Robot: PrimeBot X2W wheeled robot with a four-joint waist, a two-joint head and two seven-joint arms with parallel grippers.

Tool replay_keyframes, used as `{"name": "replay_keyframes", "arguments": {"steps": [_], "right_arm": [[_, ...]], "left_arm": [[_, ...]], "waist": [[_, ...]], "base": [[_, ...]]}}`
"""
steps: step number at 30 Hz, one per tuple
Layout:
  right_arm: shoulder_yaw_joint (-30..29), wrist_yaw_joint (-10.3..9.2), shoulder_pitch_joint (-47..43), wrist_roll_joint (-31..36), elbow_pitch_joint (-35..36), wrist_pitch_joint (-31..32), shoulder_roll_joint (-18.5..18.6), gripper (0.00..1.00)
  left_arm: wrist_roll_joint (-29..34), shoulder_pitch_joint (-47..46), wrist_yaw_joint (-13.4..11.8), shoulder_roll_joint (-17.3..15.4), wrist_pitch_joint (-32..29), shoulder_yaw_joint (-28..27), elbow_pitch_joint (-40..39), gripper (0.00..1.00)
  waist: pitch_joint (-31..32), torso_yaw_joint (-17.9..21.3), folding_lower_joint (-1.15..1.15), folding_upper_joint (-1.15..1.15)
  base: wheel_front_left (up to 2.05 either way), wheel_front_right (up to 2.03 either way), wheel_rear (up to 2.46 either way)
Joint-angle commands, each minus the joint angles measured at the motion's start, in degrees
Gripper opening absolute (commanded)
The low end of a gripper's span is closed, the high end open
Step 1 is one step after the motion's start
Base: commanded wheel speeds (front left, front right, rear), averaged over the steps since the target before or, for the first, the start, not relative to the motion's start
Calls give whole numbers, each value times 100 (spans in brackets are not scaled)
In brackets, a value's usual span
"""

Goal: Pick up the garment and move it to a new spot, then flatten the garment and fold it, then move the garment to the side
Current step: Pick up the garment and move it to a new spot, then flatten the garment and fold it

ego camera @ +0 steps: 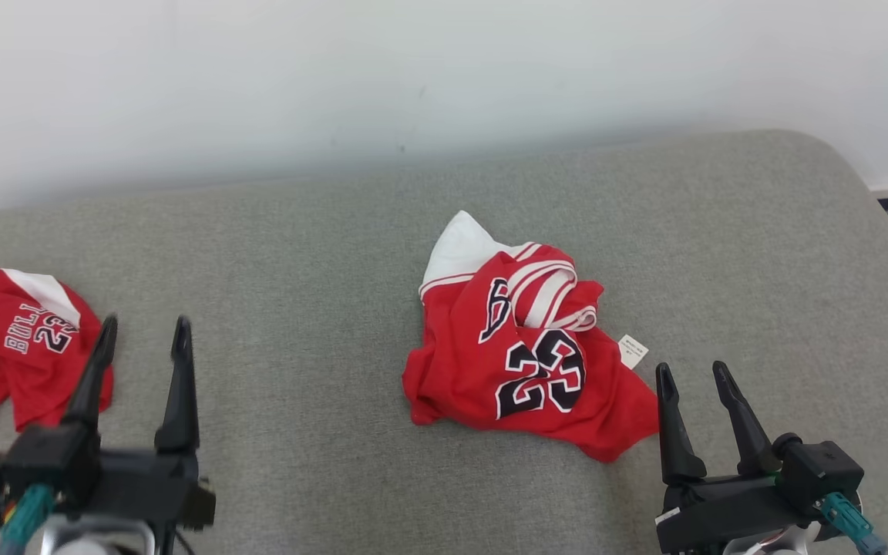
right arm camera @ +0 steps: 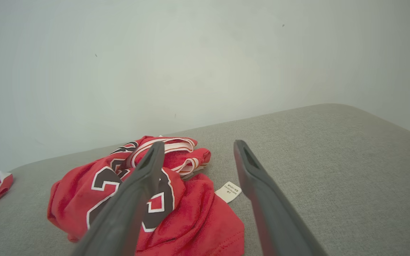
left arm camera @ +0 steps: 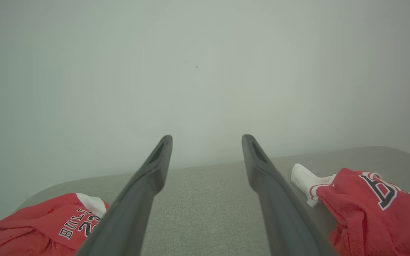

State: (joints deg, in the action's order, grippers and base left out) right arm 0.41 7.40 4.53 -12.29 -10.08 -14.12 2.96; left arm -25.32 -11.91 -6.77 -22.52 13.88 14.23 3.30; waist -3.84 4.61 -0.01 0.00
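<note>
Grey woven cushion (ego camera: 321, 254), rounded corners, white wall (ego camera: 413, 77) behind. Red number-23 jersey (ego camera: 521, 362) lies crumpled at centre, white tag (ego camera: 633, 351) exposed. Jaws spread and empty on left gripper (ego camera: 143, 327) and right gripper (ego camera: 692, 370), the latter beside the jersey's near-right hem. Another red garment (ego camera: 5, 339) at left edge.

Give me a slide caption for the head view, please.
Both open, the left gripper and right gripper face a crumpled red jersey on a grey cushion.
</note>
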Motion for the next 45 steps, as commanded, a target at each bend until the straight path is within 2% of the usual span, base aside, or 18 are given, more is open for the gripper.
{"name": "replay_keyframes", "arguments": {"steps": [1, 6, 12, 20, 25, 45], "right_arm": [[-2, 17, -57, 54, 21, 0, -14, 100], [1, 17, -111, 68, 78, 61, -14, 100], [-51, 17, -142, 107, 129, 134, -14, 100], [-42, 18, -166, 118, 95, 174, -14, 100], [-38, 18, -171, 136, 59, 181, -14, 100], [-76, 18, -208, 171, 16, 252, -13, 100]], "left_arm": [[-45, 84, -36, -21, 35, -11, -21, 100], [87, 621, -291, -53, 79, -120, -91, 100], [84, 1085, -581, 167, 122, -319, -259, 100], [421, 1324, -584, 366, 133, -261, -205, 100], [707, 1269, -634, 319, 133, -134, 58, 100], [607, 1202, -582, 300, 135, -132, 99, 100]], "waist": [[54, -52, 1, 0], [96, -69, 1, 0], [101, -100, 1, 0], [64, -169, 1, 0], [72, -187, 1, 0], [94, -221, 1, 0]], "base": [[0, 0, 0], [0, 0, 0], [0, 0, 0], [0, 0, 0], [0, 0, 0], [0, 0, 0]]}}
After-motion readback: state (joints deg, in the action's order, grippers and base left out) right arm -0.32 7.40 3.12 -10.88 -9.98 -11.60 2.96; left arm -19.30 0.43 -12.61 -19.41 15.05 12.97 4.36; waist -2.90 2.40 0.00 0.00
